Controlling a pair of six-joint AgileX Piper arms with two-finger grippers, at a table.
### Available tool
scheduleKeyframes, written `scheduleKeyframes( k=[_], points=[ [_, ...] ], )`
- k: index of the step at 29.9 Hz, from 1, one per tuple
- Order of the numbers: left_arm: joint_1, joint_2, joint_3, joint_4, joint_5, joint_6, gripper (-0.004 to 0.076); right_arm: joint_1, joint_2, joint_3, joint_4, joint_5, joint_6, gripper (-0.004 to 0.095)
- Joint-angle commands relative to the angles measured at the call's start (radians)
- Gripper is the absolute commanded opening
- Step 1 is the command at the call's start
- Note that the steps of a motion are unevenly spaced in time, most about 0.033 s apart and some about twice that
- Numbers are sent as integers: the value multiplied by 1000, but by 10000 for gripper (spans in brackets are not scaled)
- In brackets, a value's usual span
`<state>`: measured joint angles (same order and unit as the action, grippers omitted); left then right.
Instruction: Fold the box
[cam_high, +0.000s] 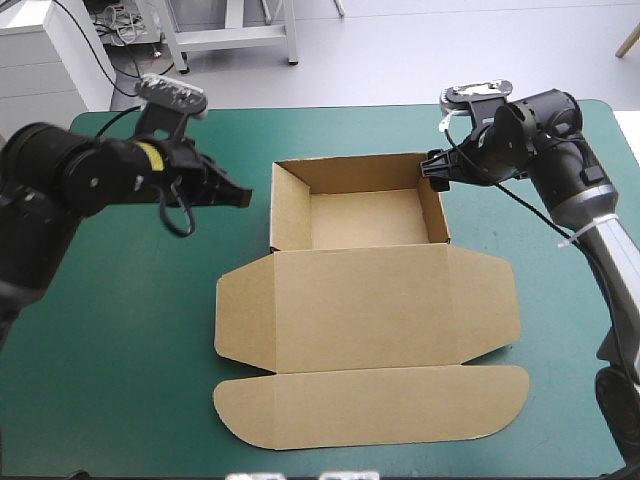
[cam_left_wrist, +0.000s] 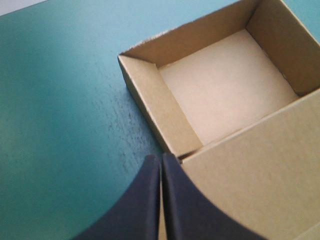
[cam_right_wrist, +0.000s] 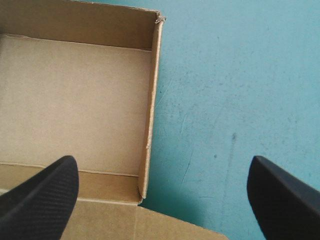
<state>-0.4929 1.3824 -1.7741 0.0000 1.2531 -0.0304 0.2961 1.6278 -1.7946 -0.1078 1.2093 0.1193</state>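
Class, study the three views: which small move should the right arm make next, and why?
Probably lower the right gripper and pinch the raised right wall. Its fingers are open with that wall ahead between them, the lid lies flat, and the left gripper is shut.

A robotics lab: a teal-green covered table (cam_high: 110, 330), a white cabinet (cam_high: 40, 60), a bare metal frame (cam_high: 235, 35) on grey floor (cam_high: 400, 50).

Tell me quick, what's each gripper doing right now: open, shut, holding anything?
Left gripper: shut, holding nothing, just off the box.
Right gripper: open, holding nothing, by the box's right wall.
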Motion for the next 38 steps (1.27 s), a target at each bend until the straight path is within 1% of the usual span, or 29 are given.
scheduleKeyframes(
  k=[1, 5, 8, 14, 20, 23, 26, 29, 32, 36, 37, 38],
  points=[
    [-5, -162, 113, 0, 19, 1, -8, 0, -10, -23, -12, -63, -5, 831],
    [-5, -312, 284, 0, 11, -10, -8, 0, 57, -23, -7, -67, -5, 831],
    [-5, -415, 411, 0, -5, -17, -8, 0, 114, -23, 19, -69, -25, 831],
    [-5, -585, 614, 0, -15, -18, -8, 0, 232, -23, 28, -71, -29, 831],
    [-5, -709, 771, 0, -79, -24, -8, 0, 325, -23, 30, -76, -31, 831],
    [-5, -748, 815, 0, -89, -24, -8, 0, 343, -23, 37, -72, -33, 825],
    [-5, -767, 830, 0, -83, -24, -8, 0, 344, -23, 38, -74, -33, 737],
    [-5, -779, 830, 0, -80, -24, -8, 0, 342, -25, 38, -74, -29, 592],
    [-5, -783, 830, 0, -80, -24, -8, 0, 342, -25, 38, -75, -27, 400],
    [-5, -783, 830, 0, -79, -24, -8, 0, 342, -25, 38, -75, -18, 44],
    [-5, -783, 830, 0, -79, -24, -8, 0, 342, -25, 38, -75, -17, -22],
    [-5, -783, 830, 0, -79, -24, -8, 0, 342, -25, 38, -75, -14, -12]
  ],
)
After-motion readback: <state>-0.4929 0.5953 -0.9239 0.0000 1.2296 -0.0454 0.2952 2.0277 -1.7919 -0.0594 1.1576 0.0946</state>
